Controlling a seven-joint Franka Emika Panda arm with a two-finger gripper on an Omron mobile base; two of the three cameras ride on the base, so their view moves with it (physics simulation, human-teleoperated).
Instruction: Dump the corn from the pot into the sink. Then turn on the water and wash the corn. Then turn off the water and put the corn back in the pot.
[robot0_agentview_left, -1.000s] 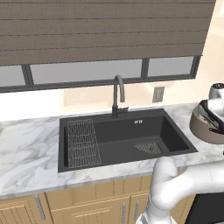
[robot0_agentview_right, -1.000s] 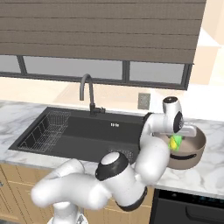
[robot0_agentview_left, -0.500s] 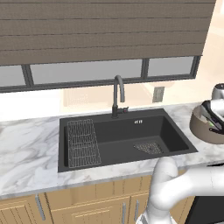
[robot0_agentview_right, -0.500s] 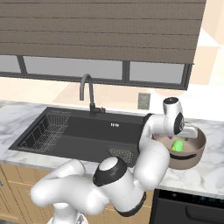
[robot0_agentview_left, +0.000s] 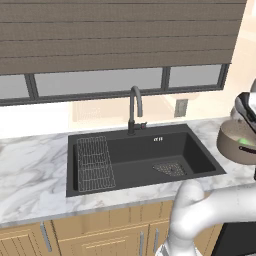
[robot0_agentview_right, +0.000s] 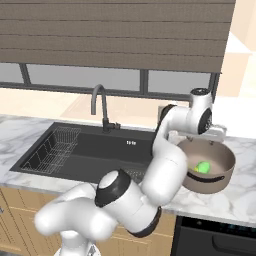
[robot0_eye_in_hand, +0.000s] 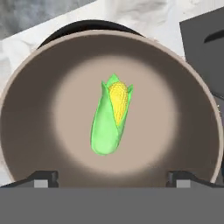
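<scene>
The taupe pot stands on the marble counter right of the black sink. The corn, a green husk with yellow kernels, lies loose on the pot's floor. In the hand view the corn rests in the middle of the pot. My gripper hangs straight above it, open wide, with nothing between its fingertips. From the right base view my gripper sits just over the pot's far rim. At the right edge of the left base view, the pot stands past the sink.
A dark curved faucet rises behind the sink. A wire rack lies in its left part and a drain grate at the right. A black oven front sits below the counter by the pot. Blinds cover the window.
The jaws have spread wide. The corn, which was up between the fingers over the pot a second ago, has dropped and lies on the pot's floor.
</scene>
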